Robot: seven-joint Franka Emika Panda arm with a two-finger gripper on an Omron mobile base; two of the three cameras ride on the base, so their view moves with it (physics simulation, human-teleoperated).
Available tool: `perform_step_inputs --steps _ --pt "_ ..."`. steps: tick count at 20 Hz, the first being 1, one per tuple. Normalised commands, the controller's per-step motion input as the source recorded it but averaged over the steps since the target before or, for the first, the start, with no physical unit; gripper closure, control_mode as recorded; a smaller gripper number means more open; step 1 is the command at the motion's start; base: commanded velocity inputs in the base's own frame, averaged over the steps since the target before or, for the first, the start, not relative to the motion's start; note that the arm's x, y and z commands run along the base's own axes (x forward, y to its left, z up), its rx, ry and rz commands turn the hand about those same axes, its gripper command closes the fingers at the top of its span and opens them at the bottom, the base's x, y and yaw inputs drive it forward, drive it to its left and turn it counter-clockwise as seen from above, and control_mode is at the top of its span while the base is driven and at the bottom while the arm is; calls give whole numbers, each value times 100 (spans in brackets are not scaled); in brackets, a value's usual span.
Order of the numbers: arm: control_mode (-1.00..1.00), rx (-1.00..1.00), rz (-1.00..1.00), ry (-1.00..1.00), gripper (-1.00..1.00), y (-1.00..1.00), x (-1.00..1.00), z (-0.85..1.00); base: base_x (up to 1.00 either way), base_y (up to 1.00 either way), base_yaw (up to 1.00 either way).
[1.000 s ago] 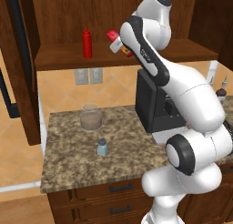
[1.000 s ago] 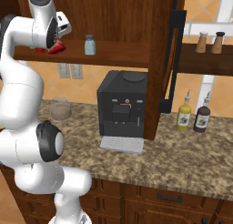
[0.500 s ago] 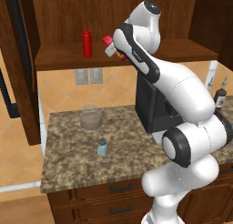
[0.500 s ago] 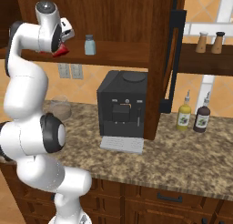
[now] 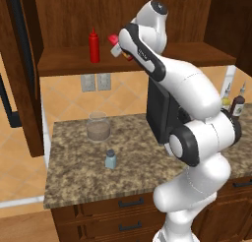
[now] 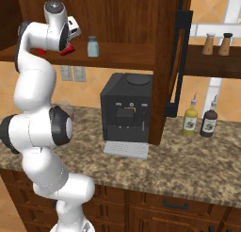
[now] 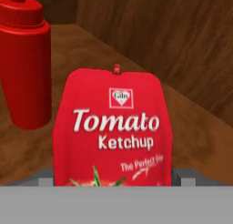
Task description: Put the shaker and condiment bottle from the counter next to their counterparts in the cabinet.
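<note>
My gripper is clamped on one condiment bottle, red, lettered "Tomato Ketchup", held above the cabinet shelf. Red bottles: two, the other a tall squeeze bottle standing just beside mine. Light-blue shakers: two, one on the counter near a glass jar, its twin on the shelf.
</note>
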Motion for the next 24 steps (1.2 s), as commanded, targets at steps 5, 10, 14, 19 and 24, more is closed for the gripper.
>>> perform_step_inputs --steps 5,10,14,19,24 --pt "-100 0 0 0 100 25 50 -3 0 0 0" --pt "-100 -1 0 0 100 28 55 -5 0 0 0" --pt "-100 -1 0 0 100 24 57 0 0 0 0" --pt "-100 0 0 0 100 18 47 0 0 0 0" --pt "-100 0 0 1 -100 0 1 0 0 0 0"
